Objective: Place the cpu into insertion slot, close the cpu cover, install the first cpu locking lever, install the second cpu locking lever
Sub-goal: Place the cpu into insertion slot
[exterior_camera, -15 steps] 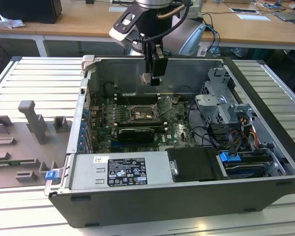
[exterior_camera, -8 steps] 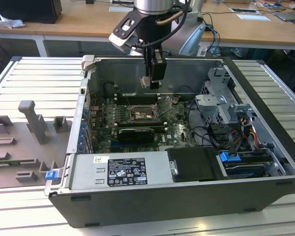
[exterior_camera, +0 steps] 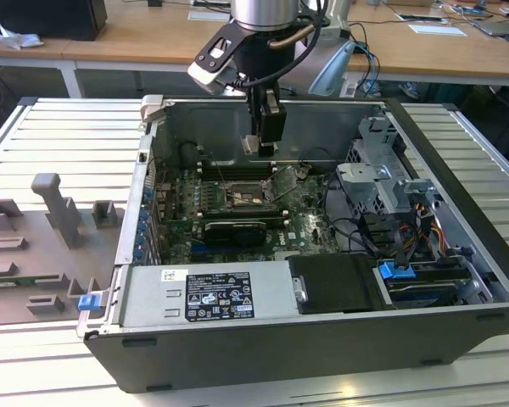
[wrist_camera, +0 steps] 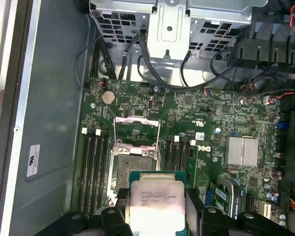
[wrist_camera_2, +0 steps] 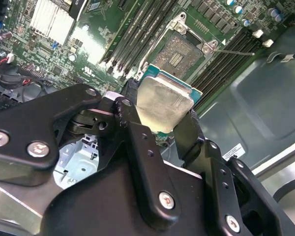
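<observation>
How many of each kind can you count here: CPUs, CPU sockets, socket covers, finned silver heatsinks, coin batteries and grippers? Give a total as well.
cpu: 1
insertion slot: 1
cpu cover: 1
finned silver heatsink: 1
coin battery: 1
gripper: 1, closed on the cpu
Total: 6

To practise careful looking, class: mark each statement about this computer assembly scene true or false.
1. The gripper has its jaws shut on the cpu. True.
2. The cpu sits in the slot. False: it hangs clear of the slot, whose contact field is bare.
3. The cover is closed over the slot. False: it stands swung open.
4. The case is open. True.
</observation>
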Controlling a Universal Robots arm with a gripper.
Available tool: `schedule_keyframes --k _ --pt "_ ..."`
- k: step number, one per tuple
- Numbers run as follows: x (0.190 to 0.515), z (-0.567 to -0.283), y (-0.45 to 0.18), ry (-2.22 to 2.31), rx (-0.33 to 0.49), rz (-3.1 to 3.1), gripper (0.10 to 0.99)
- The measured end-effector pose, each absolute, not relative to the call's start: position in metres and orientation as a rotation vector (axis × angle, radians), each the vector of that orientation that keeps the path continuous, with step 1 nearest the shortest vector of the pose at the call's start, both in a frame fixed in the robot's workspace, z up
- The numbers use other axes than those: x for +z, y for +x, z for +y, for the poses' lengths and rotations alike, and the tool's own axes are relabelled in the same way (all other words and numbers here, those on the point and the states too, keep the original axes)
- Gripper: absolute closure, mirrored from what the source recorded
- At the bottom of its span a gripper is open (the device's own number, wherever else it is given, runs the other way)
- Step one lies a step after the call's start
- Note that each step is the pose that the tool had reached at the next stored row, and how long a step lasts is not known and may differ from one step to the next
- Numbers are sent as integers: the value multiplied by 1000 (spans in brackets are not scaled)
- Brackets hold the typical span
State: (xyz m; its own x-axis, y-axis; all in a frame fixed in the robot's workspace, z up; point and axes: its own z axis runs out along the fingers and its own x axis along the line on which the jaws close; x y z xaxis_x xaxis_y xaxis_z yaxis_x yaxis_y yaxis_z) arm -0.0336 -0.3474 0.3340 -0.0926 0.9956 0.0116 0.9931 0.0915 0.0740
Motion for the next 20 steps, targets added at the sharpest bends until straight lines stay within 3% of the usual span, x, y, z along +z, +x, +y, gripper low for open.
schedule_keyframes --k 20 --pt "317 -347 -34 2100 91 2274 549"
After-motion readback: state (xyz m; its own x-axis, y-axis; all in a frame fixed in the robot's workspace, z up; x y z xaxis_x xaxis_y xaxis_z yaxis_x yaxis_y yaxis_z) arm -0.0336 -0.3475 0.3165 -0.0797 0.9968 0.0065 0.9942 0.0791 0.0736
